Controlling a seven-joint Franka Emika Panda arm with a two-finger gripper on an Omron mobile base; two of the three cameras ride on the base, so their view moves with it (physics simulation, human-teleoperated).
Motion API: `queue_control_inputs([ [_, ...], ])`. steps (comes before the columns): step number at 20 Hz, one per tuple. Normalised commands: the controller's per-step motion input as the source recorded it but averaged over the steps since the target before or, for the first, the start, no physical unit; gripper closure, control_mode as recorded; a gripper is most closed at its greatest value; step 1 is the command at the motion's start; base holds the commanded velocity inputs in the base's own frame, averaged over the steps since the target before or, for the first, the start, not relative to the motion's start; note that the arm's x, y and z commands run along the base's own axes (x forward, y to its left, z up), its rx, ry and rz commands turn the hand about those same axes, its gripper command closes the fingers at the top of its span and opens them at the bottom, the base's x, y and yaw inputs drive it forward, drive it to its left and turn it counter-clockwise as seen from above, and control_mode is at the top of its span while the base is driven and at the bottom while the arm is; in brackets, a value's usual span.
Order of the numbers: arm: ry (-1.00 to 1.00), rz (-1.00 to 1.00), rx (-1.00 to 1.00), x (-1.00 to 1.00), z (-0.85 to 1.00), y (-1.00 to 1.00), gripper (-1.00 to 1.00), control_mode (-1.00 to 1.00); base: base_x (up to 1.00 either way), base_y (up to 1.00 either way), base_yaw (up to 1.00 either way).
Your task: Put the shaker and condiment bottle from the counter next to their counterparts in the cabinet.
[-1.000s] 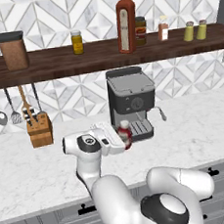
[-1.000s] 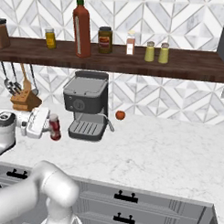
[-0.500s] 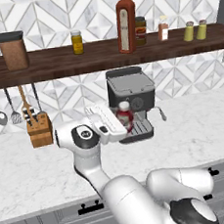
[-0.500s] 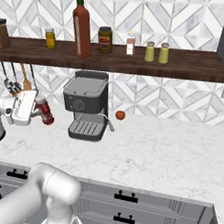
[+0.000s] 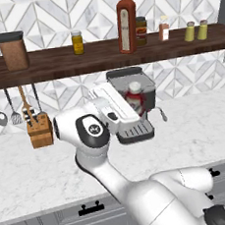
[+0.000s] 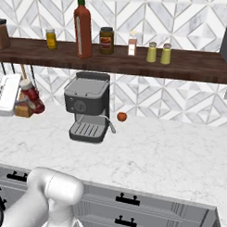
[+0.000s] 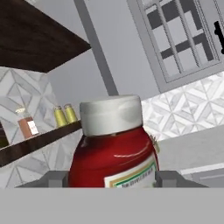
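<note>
My gripper is shut on the condiment bottle, a squat red bottle with a white cap, held in the air in front of the coffee machine below the cabinet. The hand view shows the condiment bottle close up between the fingers. From the right base view the bottle hangs at the far left. Two yellow-green shakers stand side by side at the shelf's right end. A tall red bottle with a green cap stands mid-shelf.
A grey coffee machine stands on the marble counter under the shelf, with a small red ball beside it. A knife block and hanging utensils are at the left. Jars and a brown canister share the shelf.
The arm has lifted the condiment bottle from just above the counter to about the top of the coffee machine. The grip has stayed on it.
</note>
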Motion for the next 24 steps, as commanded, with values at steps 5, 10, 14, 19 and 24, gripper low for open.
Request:
queue_control_inputs([
  [5,0.02,0.01,0.0,-0.12,1.0,-0.05,1.0,-1.0,0.0,0.0,0.0],
  [10,0.11,0.08,0.0,0.2,0.98,-0.17,1.0,-1.0,0.0,0.0,0.0],
  [14,0.08,0.17,0.0,0.27,0.75,-0.14,1.0,-1.0,0.0,0.0,0.0],
  [19,0.0,0.12,-0.03,0.01,0.39,0.02,1.0,-1.0,0.0,0.0,0.0],
  [24,-0.01,0.05,-0.05,0.29,0.06,0.05,1.0,-1.0,0.0,0.0,0.0],
])
